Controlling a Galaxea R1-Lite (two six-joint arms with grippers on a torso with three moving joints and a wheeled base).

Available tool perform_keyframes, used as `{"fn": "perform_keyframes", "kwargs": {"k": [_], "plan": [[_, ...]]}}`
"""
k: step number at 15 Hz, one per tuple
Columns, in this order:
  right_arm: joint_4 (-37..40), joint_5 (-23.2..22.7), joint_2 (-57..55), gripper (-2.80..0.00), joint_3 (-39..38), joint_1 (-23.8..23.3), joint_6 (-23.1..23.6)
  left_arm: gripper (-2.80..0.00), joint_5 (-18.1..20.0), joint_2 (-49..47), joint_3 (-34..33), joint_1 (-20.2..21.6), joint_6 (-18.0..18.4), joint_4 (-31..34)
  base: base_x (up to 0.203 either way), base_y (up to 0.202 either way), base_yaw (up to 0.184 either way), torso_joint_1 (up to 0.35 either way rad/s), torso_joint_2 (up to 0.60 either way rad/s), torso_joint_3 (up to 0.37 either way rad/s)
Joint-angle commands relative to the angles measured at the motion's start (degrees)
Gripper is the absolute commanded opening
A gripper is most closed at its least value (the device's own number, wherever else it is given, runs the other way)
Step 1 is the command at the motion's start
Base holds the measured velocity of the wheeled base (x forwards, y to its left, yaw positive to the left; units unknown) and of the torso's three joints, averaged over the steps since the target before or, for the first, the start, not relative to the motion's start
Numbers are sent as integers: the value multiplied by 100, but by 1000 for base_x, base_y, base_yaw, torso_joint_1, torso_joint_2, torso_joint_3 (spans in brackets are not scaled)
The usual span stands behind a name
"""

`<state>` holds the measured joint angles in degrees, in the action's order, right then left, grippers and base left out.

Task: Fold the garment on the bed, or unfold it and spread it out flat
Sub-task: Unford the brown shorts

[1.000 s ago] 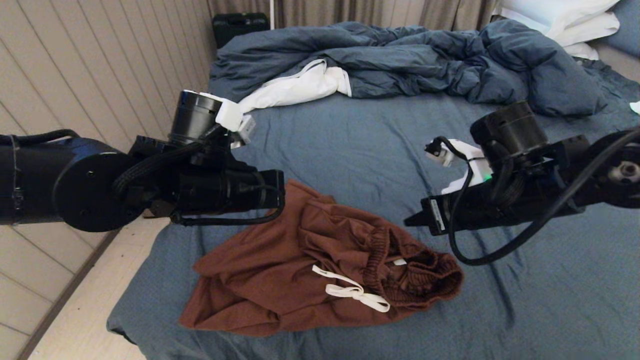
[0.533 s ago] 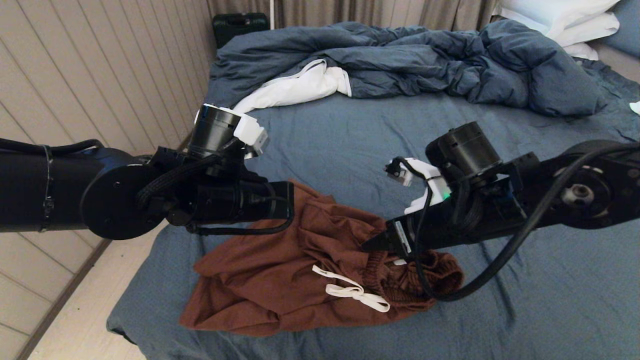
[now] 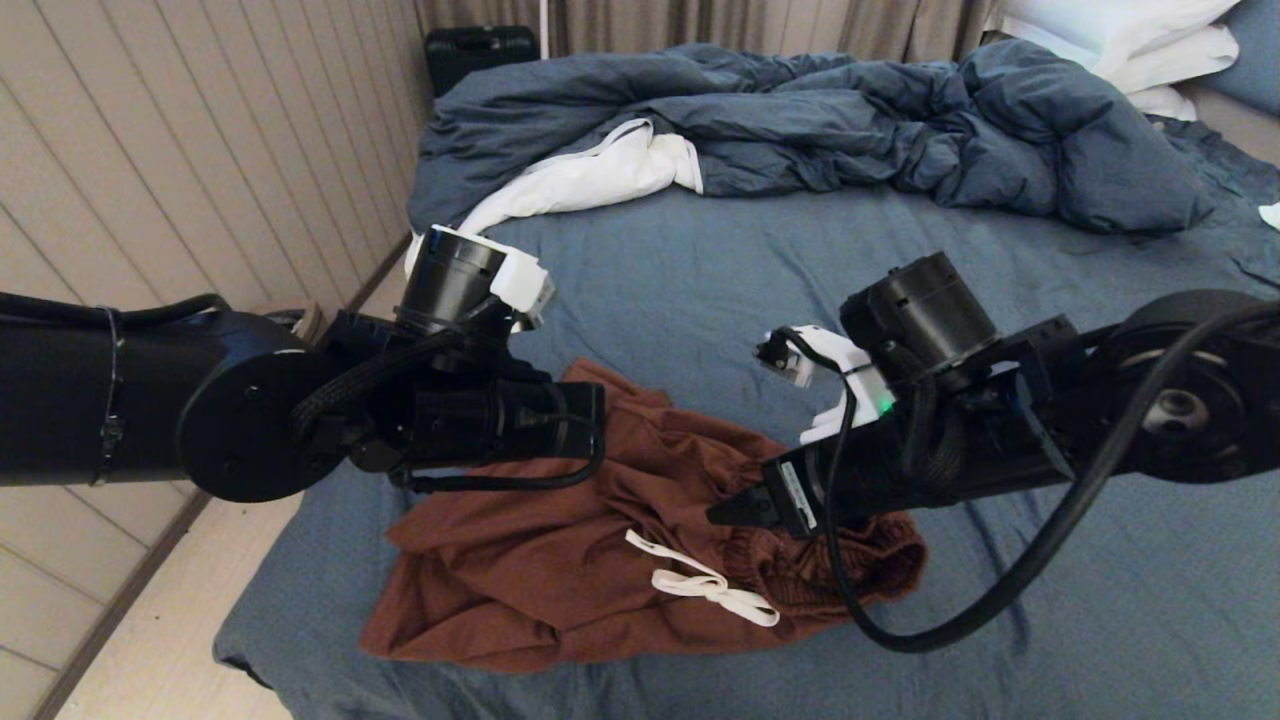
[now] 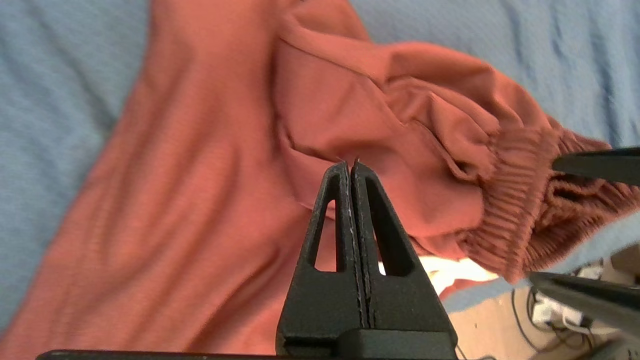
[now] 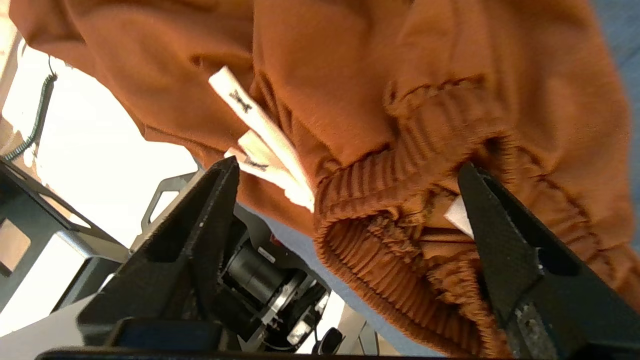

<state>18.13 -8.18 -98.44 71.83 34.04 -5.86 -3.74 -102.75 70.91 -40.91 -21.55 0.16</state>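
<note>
The rust-brown shorts (image 3: pixel 540 540) lie crumpled on the slate-blue bed (image 3: pixel 700 290) near its front edge, with the gathered waistband (image 3: pixel 870 565) to the right and the white drawstring (image 3: pixel 700 585) on top. My left gripper (image 4: pixel 350 162) hangs just over the upper leg fabric (image 4: pixel 200 175), shut and empty. My right gripper (image 5: pixel 347 165) is open. Its two fingers stand either side of the ribbed waistband (image 5: pixel 380 200), low over the opening, and its tip (image 3: pixel 715 515) shows in the head view. The logo print is hidden.
A rumpled dark blue duvet (image 3: pixel 850 120) with white lining (image 3: pixel 590 175) fills the far part of the bed, with white pillows (image 3: pixel 1130 35) at the far right. A panelled wall and a strip of floor (image 3: pixel 180 620) run along the left. A black case (image 3: pixel 480 50) stands beyond the bed.
My right arm has swung left and down, bringing the open gripper onto the waistband. The left arm has shifted right and lower over the shorts. The shorts have not moved.
</note>
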Motion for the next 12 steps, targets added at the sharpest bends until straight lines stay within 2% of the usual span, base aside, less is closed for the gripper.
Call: {"fn": "perform_keyframes", "kwargs": {"k": [1, 3, 5, 6, 9, 12], "plan": [[7, 25, -230, 0, -18, 21, 0, -280, -12, -8, -7, -31, -16, 2, 0, 0, 0, 0, 0, 0], [-72, 174, -588, 0, -33, 11, -2, -280, -30, 1, 2, -24, -16, -7, 0, 0, 0, 0, 0, 0], [-478, 331, -756, 0, -162, 49, 0, -280, -35, -12, -7, -31, -16, -20, 0, 0, 0, 0, 0, 0], [-542, 343, -752, -280, -196, 59, -6, -280, -38, -17, -7, -31, -16, -25, 0, 0, 0, 0, 0, 0], [-580, 326, -566, -280, -153, 50, -69, -280, -39, -36, -7, -31, -16, -25, 0, 0, 0, 0, 0, 0], [-1108, 326, -118, -280, -261, 93, -226, -280, -39, -69, -7, -31, -16, -25, 0, 0, 0, 0, 0, 0]]}}
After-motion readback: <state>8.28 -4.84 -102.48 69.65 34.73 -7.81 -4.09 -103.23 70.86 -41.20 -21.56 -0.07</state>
